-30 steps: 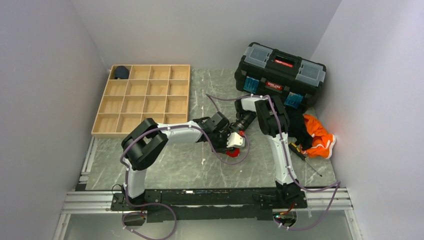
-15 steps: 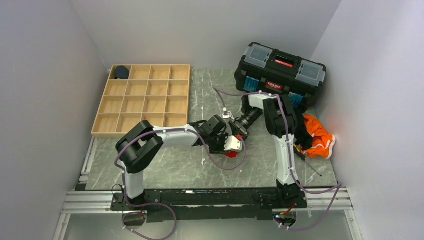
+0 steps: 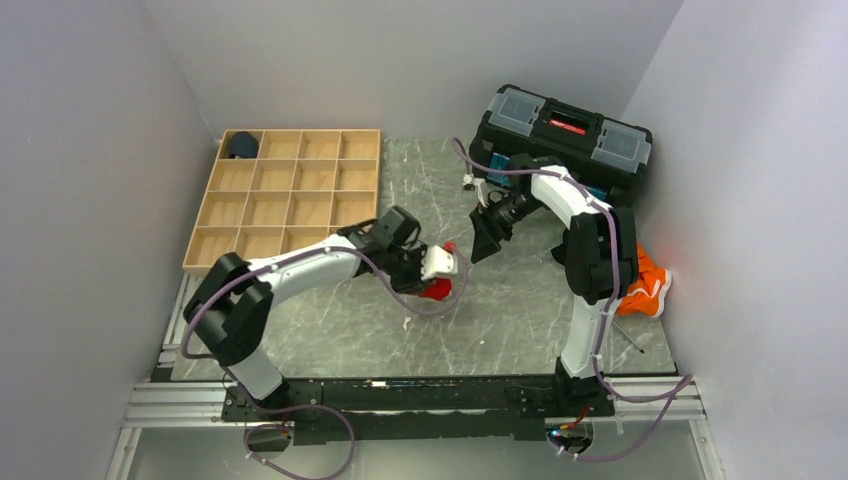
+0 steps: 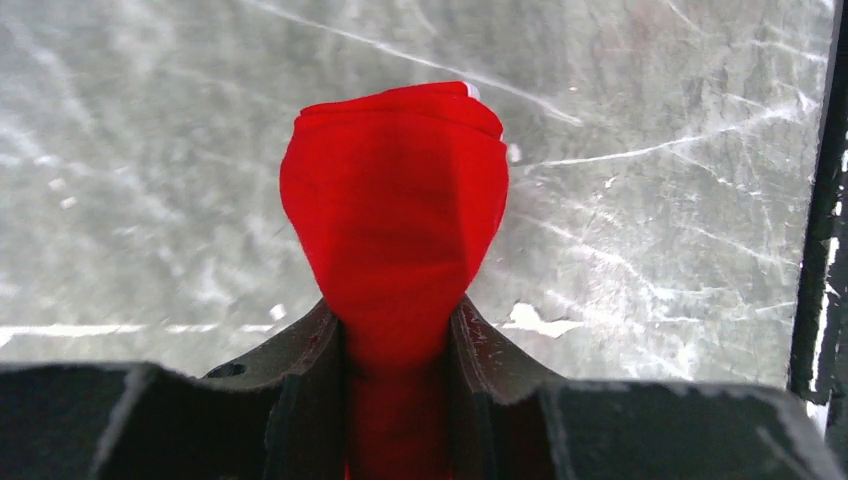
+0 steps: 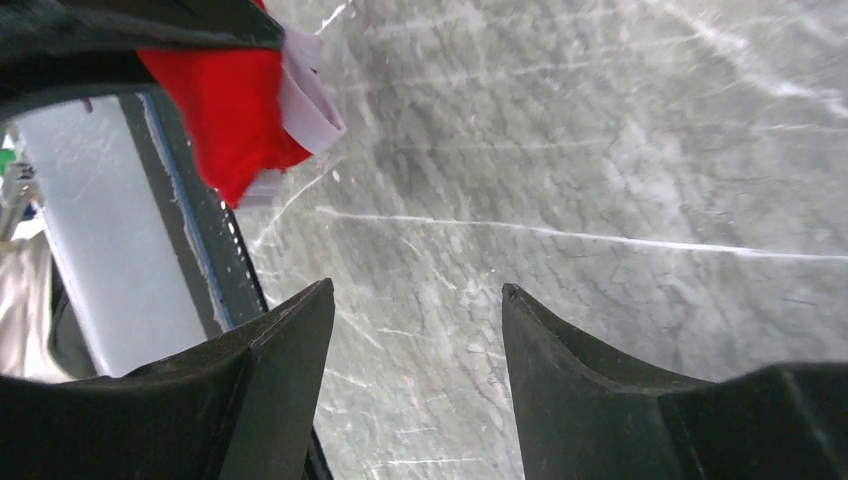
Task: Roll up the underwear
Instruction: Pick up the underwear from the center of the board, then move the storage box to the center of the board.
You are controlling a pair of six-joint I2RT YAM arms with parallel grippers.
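Observation:
The underwear (image 4: 395, 210) is a rolled bright red bundle pinched between the fingers of my left gripper (image 4: 397, 335), held above the marble table. In the top view the bundle (image 3: 436, 290) sits at the left gripper (image 3: 440, 272) near the table's middle. The right wrist view shows the red bundle with white trim (image 5: 235, 100) at upper left. My right gripper (image 3: 483, 245) is open and empty, hovering to the right of the bundle; its jaws (image 5: 415, 310) stand apart over bare marble.
A wooden compartment tray (image 3: 290, 200) lies at the back left with a dark navy bundle (image 3: 241, 146) in its far-left corner cell. A black toolbox (image 3: 560, 145) stands back right. An orange cloth (image 3: 645, 285) lies at the right wall.
My left gripper has moved left with the red bundle in it. My right gripper has let go and drawn back up and toward the toolbox, away from the bundle.

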